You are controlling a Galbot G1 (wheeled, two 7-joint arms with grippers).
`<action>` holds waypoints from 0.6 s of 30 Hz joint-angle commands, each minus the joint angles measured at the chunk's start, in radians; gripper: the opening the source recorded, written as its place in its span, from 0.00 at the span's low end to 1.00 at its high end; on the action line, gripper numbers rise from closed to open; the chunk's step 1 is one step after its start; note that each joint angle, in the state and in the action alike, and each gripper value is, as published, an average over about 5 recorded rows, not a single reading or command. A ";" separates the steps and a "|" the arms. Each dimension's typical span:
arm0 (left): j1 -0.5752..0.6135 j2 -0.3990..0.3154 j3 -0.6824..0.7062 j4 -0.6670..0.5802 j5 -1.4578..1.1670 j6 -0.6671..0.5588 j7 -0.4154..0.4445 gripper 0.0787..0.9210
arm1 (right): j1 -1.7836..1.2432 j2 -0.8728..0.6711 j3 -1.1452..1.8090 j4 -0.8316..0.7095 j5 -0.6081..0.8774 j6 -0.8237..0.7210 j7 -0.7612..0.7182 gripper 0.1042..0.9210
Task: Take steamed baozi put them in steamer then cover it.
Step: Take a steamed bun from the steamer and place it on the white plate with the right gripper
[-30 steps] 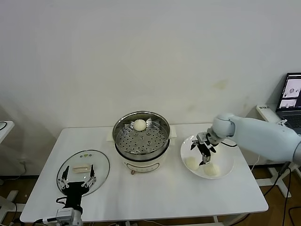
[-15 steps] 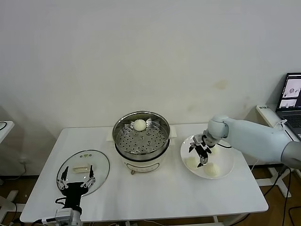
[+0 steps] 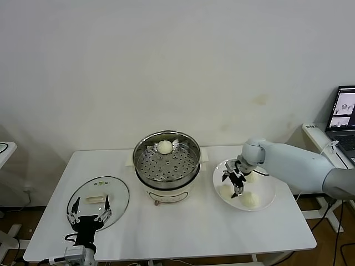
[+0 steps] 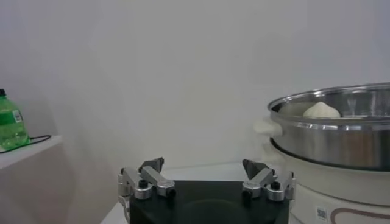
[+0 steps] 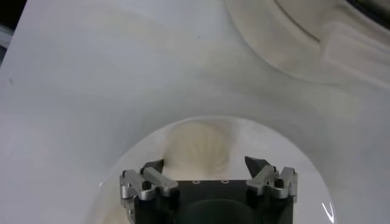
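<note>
Baozi (image 5: 198,143) sits right between the right gripper (image 3: 235,184)'s spread fingers on the white plate (image 3: 267,191), not yet squeezed. Left gripper (image 3: 89,209) hovers wide open over the cover (image 3: 97,202); farther back, one bun (image 3: 165,147) lies in the steamer (image 3: 166,160).

No legible text or labels.

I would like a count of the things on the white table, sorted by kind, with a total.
Small creamy-white dough buns: 4, one in the pot, three on the plate
Shiny steel steamer pot: 1
Clear glass lid: 1
Flat white plate: 1
Total: 7
</note>
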 commanded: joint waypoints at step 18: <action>-0.001 -0.002 0.002 -0.002 0.001 -0.001 -0.002 0.88 | -0.001 0.009 0.011 -0.008 0.000 0.002 -0.011 0.42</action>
